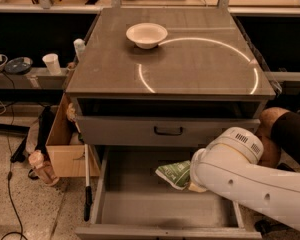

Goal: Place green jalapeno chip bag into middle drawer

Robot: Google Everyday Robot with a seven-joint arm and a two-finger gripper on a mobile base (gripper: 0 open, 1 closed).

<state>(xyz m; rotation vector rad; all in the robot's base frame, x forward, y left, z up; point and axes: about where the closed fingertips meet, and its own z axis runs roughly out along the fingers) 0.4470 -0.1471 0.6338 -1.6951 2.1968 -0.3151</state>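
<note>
The green jalapeno chip bag (173,173) is crinkly green foil with white lettering. It hangs tilted at the end of my white arm, low inside the open middle drawer (140,209), over the right part of its grey floor. My gripper (190,178) is shut on the bag's right end. The fingers are mostly hidden behind the arm's wrist. The drawer is pulled far out toward me.
A closed grey drawer front with a black handle (168,130) sits just above the open drawer. A cream bowl (146,35) stands on the cabinet top. A cardboard box (65,146), a black rod (86,184) and a white cup (52,63) are to the left.
</note>
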